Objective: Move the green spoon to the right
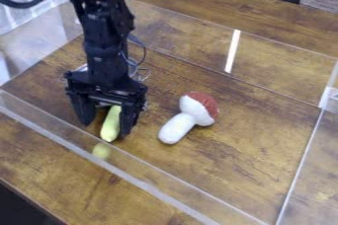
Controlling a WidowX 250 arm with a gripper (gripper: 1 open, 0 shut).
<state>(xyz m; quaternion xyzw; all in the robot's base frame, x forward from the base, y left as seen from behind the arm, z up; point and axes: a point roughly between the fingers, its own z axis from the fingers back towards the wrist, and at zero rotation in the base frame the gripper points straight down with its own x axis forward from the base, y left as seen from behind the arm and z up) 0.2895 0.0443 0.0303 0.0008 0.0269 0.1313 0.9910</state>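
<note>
Reaching down over the green spoon [111, 123], the gripper [107, 118] has its jaws spread wide, one finger on each side of the piece, nothing held yet. This looks like the approach just before the grasp; the next move probably calls for sinking a little lower and closing across the narrow width, then carrying it toward the right of the frame. The spoon lies flat on the wooden table [251, 160] in the left-centre of the frame, its long axis running from lower left to upper right, upper end hidden under the gripper. The mushroom [188, 117] lies nearby to its right.
</note>
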